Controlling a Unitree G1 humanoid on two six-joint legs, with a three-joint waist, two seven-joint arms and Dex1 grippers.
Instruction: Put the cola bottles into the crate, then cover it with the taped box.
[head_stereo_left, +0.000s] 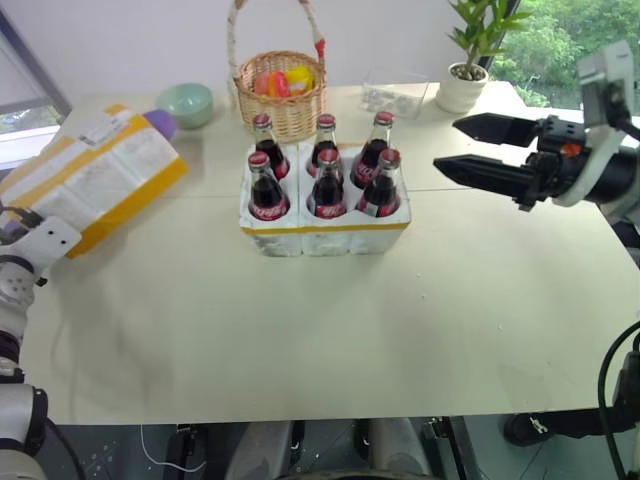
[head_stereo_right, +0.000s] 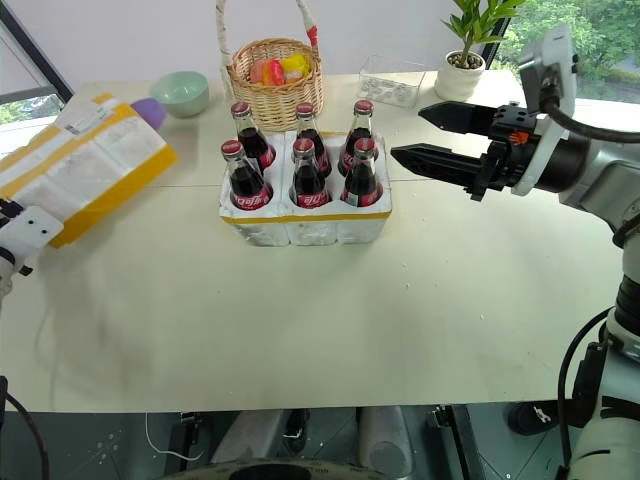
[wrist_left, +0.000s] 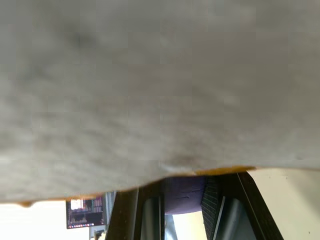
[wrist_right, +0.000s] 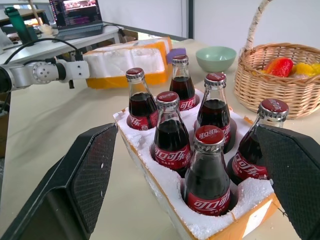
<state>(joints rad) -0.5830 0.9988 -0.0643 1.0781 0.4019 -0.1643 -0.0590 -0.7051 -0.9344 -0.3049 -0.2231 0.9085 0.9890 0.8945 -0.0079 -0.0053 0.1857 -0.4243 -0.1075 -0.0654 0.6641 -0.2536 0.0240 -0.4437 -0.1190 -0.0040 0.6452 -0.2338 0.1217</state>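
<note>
Several cola bottles (head_stereo_left: 327, 190) with red caps stand upright in the wells of the crate (head_stereo_left: 325, 238), a low white foam block with a yellow band, at the table's middle. The taped box (head_stereo_left: 95, 180), white foam with yellow stripes and a printed label, lies tilted at the far left. My left gripper (head_stereo_left: 40, 240) is at its near corner and shut on it; the box hides the fingertips in the left wrist view. My right gripper (head_stereo_left: 447, 143) hovers open to the right of the crate, level with the bottle necks, its fingers (wrist_right: 90, 165) wide apart and empty.
Behind the crate stands a wicker basket (head_stereo_left: 285, 100) with colourful items. A green bowl (head_stereo_left: 186, 102) and a purple object (head_stereo_left: 160, 123) sit beside the taped box. A clear container (head_stereo_left: 395, 95) and a potted plant (head_stereo_left: 465, 80) are at the back right.
</note>
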